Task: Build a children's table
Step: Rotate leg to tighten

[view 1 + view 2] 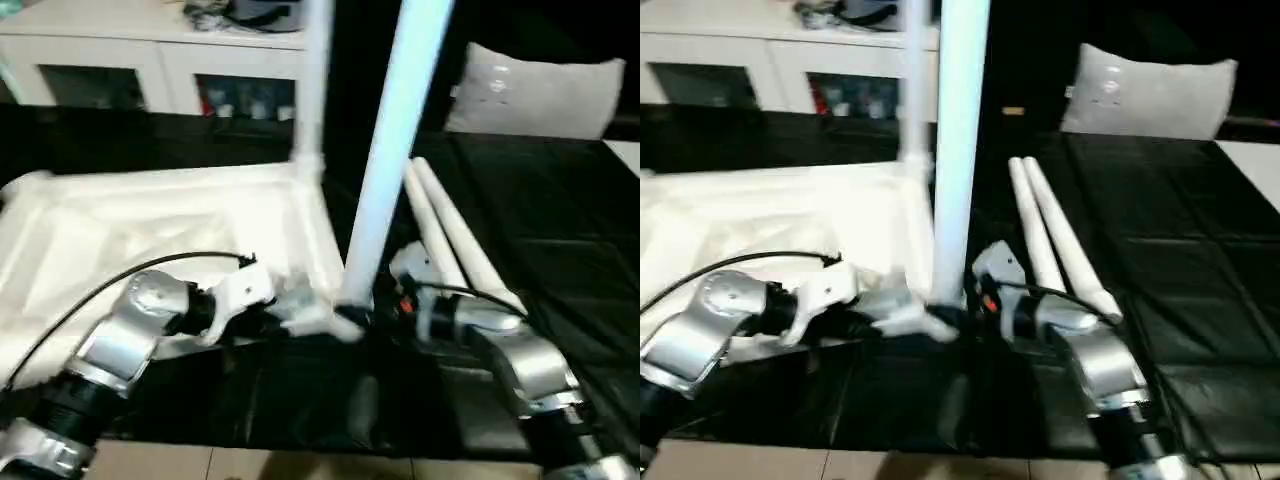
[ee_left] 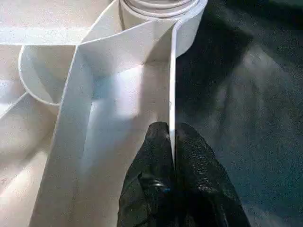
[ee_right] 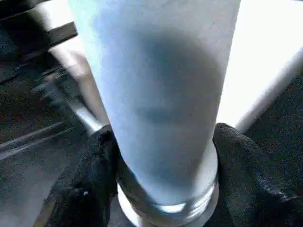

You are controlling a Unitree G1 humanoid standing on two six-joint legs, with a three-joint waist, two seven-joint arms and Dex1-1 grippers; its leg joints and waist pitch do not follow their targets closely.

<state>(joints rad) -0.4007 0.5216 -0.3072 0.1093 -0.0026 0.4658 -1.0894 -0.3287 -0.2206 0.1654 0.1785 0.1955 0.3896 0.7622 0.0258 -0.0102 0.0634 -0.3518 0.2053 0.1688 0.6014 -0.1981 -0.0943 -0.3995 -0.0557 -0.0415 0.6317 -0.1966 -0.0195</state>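
Note:
The white table top (image 1: 150,230) lies upside down on a black surface. My left gripper (image 2: 173,137) is shut on its thin side rim (image 2: 173,71), close to the near right corner socket (image 2: 189,28). A white leg (image 1: 395,130) stands upright in that socket, leaning slightly. My right gripper (image 3: 164,135) has a black finger (image 3: 94,165) against each side of the leg's base, shut on it. Another leg (image 1: 312,80) stands upright at the far right corner. Two loose legs (image 1: 455,235) lie side by side on the black surface, beyond my right arm.
A white cabinet (image 1: 150,60) with glass doors runs along the back left. A grey-white cushion (image 1: 535,90) leans at the back right. The black mat (image 1: 560,230) extends to the right of the loose legs. A tan floor strip (image 1: 300,465) shows at the near edge.

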